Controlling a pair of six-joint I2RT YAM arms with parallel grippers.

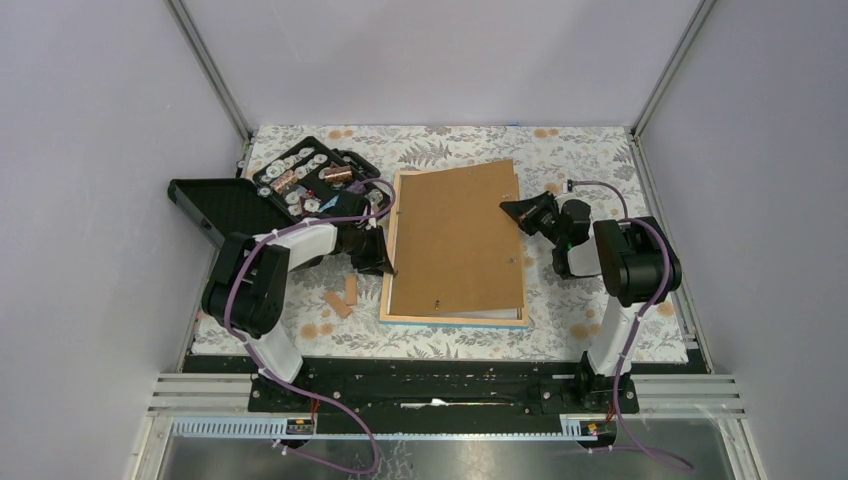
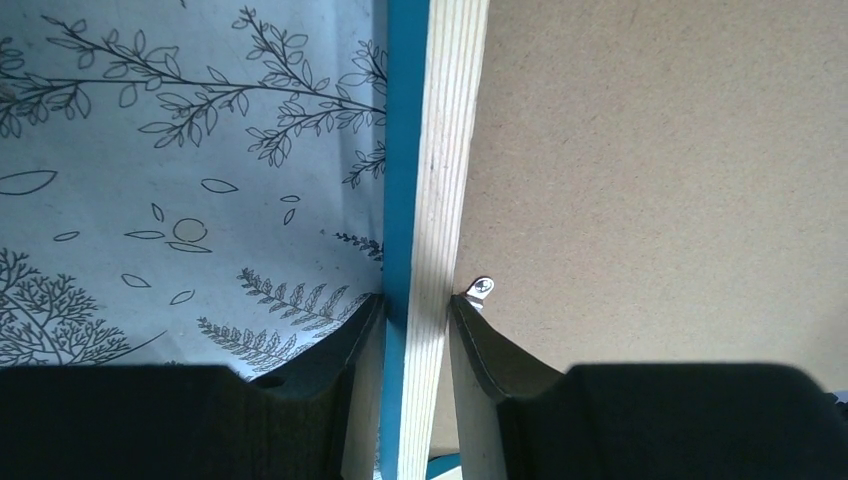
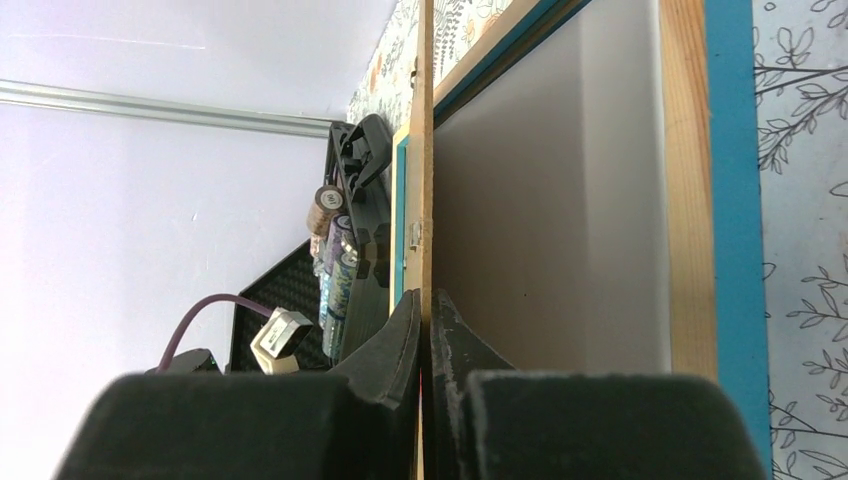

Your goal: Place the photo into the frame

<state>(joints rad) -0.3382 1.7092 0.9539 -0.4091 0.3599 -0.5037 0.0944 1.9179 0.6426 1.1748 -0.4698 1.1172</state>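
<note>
The frame (image 1: 450,319) lies back-up in the middle of the bench (image 1: 590,160), with the left gripper (image 2: 415,305) closed on its wooden rim at 9 o'clock. The right gripper (image 3: 425,300) pinches the raised 2 o'clock edge of the brown backing board (image 1: 455,240). Under the board, the photo (image 3: 550,200) lies white-side-up inside the frame.

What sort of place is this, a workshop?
Probably a robot lab test booth: a left arm and right arm bolted to a rail, plain walls on aluminium posts enclosing a cloth-covered table.
</note>
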